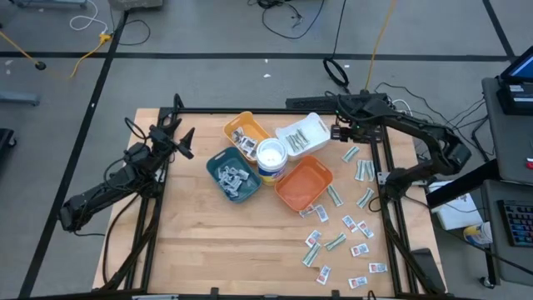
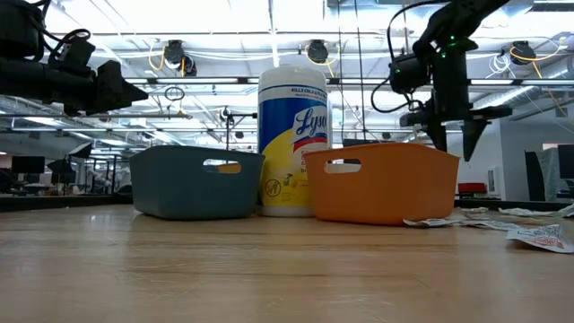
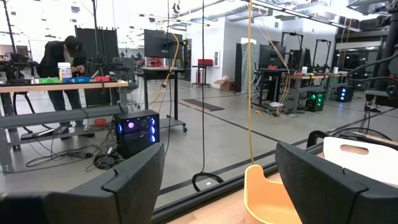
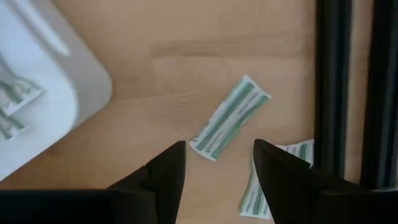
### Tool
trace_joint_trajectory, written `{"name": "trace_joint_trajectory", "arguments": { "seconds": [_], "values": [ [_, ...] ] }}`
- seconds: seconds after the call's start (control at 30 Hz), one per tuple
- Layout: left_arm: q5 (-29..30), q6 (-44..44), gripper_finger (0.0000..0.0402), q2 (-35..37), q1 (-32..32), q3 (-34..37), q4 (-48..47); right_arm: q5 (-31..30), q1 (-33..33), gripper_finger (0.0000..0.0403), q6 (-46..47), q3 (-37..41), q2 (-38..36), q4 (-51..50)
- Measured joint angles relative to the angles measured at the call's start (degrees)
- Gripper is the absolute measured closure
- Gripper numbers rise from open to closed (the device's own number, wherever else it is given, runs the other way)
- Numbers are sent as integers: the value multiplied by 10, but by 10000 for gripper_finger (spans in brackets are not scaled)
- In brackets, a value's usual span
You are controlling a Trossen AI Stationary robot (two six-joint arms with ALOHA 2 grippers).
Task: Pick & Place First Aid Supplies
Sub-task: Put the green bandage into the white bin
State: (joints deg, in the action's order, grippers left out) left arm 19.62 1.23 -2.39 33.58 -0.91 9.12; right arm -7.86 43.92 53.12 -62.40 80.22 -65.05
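Observation:
The first aid supplies (image 1: 343, 236) are small flat packets lying scattered on the right half of the table. My right gripper (image 1: 337, 132) hangs open above the table beside the white tray (image 1: 302, 136), pointing down, with nothing between its fingers. In the right wrist view a green-white strip (image 4: 230, 118) lies flat on the wood just beyond the gripper (image 4: 219, 168), and another strip (image 4: 273, 180) lies beside one finger. My left gripper (image 1: 185, 142) waits open at the table's far left, raised and pointing level.
A yellow tray (image 1: 247, 133), a teal tray (image 1: 233, 175), an orange tray (image 1: 304, 183) and a white round tub (image 1: 271, 158) cluster mid-table. The white tray holds green-white strips (image 4: 12, 99). A black frame rail (image 4: 333, 81) runs along the table's right edge. A person stands at a bench far off in the room behind the table.

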Motion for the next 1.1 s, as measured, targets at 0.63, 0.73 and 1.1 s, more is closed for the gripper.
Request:
{"name": "trace_joint_trajectory", "arguments": {
  "seconds": [0.63, 0.73, 1.1],
  "values": [
    [0, 0, 94, 0, 0, 0, 0, -6, 2, 235, 71, 166, 42, 197],
    [0, 0, 94, 0, 0, 0, 0, 5, 2, 239, 80, 179, 57, 221],
    [0, 0, 94, 0, 0, 0, 0, 6, 2, 369, 40, 184, 58, 246]
  ]
}}
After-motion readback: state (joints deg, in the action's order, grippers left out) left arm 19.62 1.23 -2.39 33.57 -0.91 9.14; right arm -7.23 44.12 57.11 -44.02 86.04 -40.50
